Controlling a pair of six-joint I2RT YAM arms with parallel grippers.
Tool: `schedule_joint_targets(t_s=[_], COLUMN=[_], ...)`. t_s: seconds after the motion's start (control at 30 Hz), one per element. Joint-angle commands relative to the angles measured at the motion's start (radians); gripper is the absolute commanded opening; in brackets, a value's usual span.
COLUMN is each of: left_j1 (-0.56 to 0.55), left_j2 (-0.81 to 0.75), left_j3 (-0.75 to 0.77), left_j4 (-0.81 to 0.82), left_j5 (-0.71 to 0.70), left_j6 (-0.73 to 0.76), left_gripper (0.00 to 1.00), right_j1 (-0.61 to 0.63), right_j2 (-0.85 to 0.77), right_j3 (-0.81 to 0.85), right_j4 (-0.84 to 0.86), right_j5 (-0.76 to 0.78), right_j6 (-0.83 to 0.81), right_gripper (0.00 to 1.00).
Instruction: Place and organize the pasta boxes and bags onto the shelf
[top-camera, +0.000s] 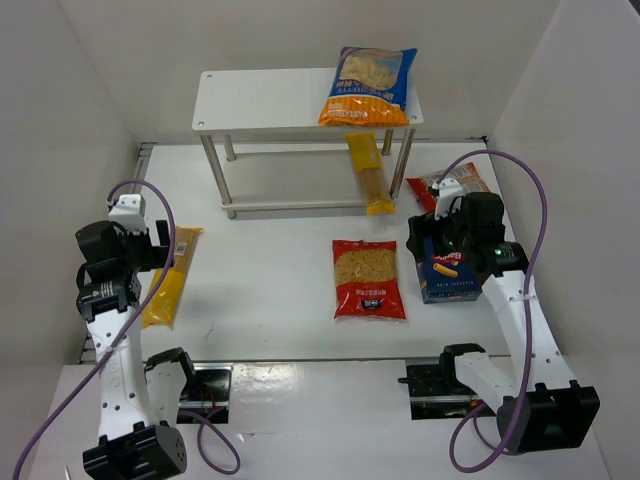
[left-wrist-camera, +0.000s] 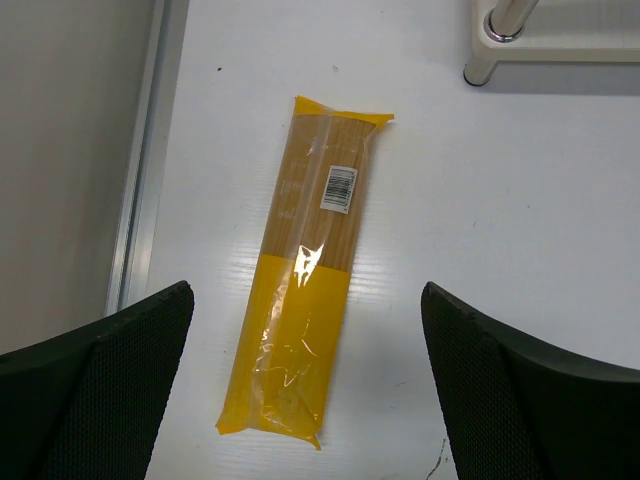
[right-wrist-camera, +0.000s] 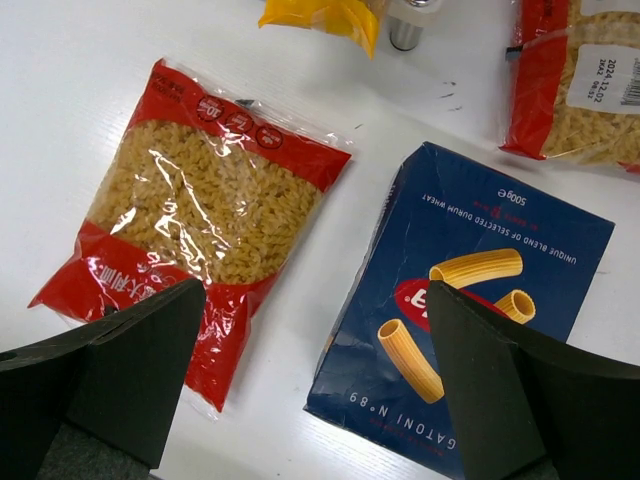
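The white shelf (top-camera: 270, 98) stands at the back. A blue-and-orange bag (top-camera: 368, 86) lies on its top board, and a yellow spaghetti bag (top-camera: 368, 172) lies on the lower tier, poking out at the front. A second yellow spaghetti bag (left-wrist-camera: 310, 270) lies flat at the left, and my left gripper (left-wrist-camera: 308, 300) hovers open above its near half. My right gripper (right-wrist-camera: 315, 300) is also open, above the gap between a red bag (right-wrist-camera: 200, 210) and the dark blue pasta box (right-wrist-camera: 470, 300). Another red bag (right-wrist-camera: 580, 80) lies beyond the box, by the shelf's right leg.
White walls close in the table on the left, back and right. The shelf's metal legs (right-wrist-camera: 405, 30) stand close behind the box and red bags. A shelf foot (left-wrist-camera: 495, 25) is beyond the left spaghetti bag. Purple cables (top-camera: 530, 200) loop over both arms.
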Motion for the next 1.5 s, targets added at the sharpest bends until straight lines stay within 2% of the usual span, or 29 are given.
schedule_joint_targets(t_s=[0.0, 0.37, 0.57, 0.63, 0.7, 0.83, 0.93, 1.07, 1.1, 1.3, 1.47], left_j1=[0.005, 0.005, 0.001, -0.055, -0.119, -0.151, -0.151, -0.138, -0.121, -0.107, -0.098], left_j2=[-0.001, 0.008, 0.157, 0.215, 0.215, 0.215, 0.256, 0.318, 0.333, 0.434, 0.528], left_j3=[0.035, 0.044, 0.134, 0.164, 0.136, 0.05, -0.028, -0.086, -0.097, -0.122, -0.155], left_j4=[0.01, 0.001, -0.069, -0.102, -0.059, -0.004, 0.045, 0.095, 0.104, 0.158, 0.201], left_j5=[0.02, -0.011, 0.041, -0.075, -0.24, -0.304, -0.304, -0.24, -0.188, -0.088, -0.088], left_j6=[0.011, 0.011, 0.056, 0.09, 0.146, 0.249, 0.332, 0.419, 0.432, 0.441, 0.45], left_gripper=[1.0, 1.0, 1.0, 1.0, 1.0, 1.0, 1.0, 1.0, 1.0, 1.0, 1.0], right_j1=[0.003, 0.003, 0.003, 0.003, 0.003, 0.012, 0.023, 0.032, 0.032, 0.032, 0.032], right_j2=[0.0, 0.009, 0.0, 0.0, 0.0, 0.0, 0.0, 0.009, 0.009, 0.018, 0.018], right_j3=[0.031, 0.031, 0.031, 0.031, 0.031, 0.031, 0.031, 0.031, 0.031, 0.031, 0.031], right_j4=[-0.013, -0.004, -0.004, -0.004, -0.004, -0.004, -0.004, -0.004, -0.004, -0.004, -0.004], right_j5=[0.013, 0.005, 0.005, 0.005, 0.005, 0.005, 0.005, 0.005, 0.005, 0.005, 0.005], right_j6=[-0.004, 0.015, 0.015, 0.015, 0.015, 0.015, 0.015, 0.015, 0.015, 0.015, 0.015], right_gripper=[0.99, 0.99, 0.99, 0.99, 0.99, 0.99, 0.99, 0.99, 0.99, 0.99, 0.99])
